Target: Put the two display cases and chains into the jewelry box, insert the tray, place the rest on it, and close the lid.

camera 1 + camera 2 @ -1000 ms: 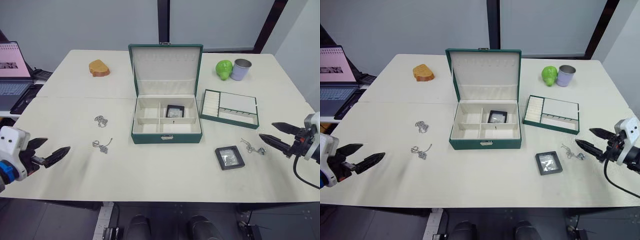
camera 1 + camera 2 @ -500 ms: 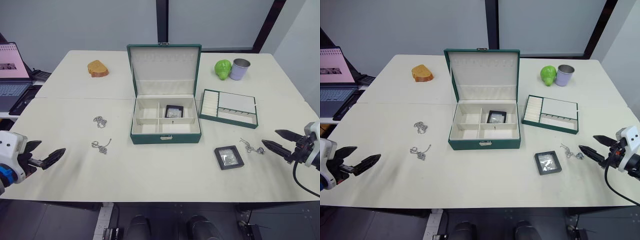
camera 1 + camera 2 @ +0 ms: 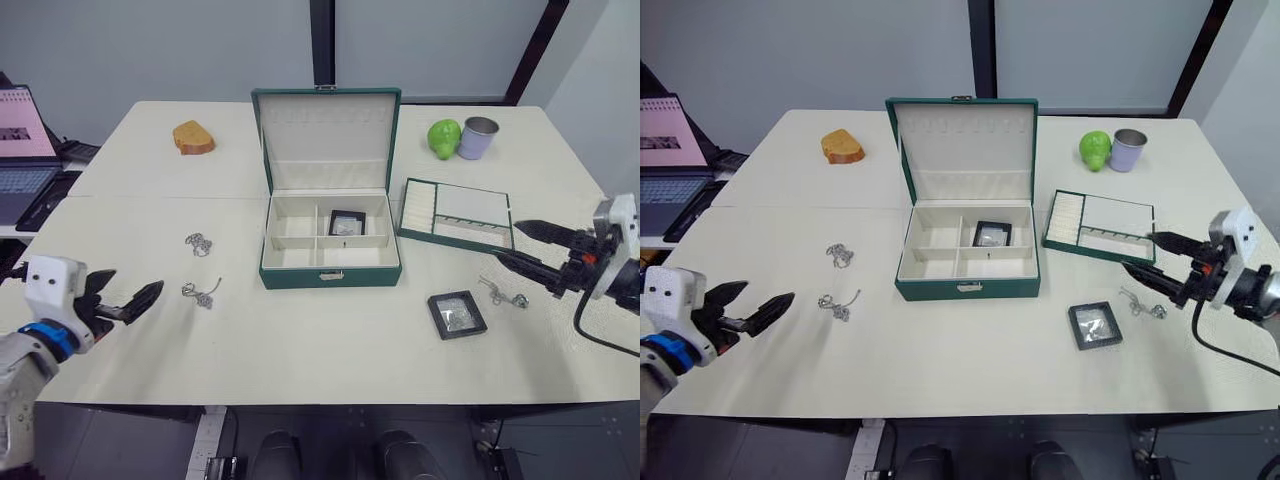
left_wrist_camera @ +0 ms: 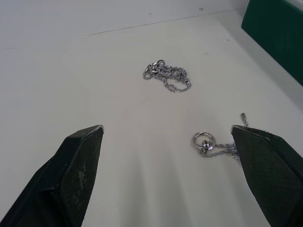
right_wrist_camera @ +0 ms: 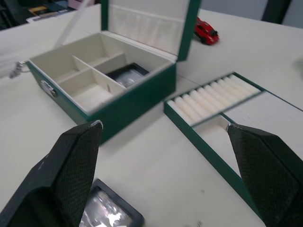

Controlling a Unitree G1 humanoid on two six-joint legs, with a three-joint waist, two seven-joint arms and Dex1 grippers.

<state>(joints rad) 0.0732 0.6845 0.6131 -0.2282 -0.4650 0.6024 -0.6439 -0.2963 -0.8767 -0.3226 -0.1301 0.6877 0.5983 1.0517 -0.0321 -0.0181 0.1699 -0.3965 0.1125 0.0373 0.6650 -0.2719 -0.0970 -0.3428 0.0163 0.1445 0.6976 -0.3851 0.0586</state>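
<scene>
Right wrist view: display case (image 5: 106, 213) cut off between fingers of wide-open, empty right claw (image 5: 161, 126)

We see the right gripper (image 3: 520, 247) has come in from the table's right edge, and its spread fingers now reach toward the right end of the jewelry tray (image 3: 457, 314). The left gripper (image 3: 133, 296) has moved toward the nearer of the 2 left chains (image 3: 199, 291), fingers apart.

Bare table (image 3: 330, 340) before jewelry box (image 3: 330, 270)
</scene>
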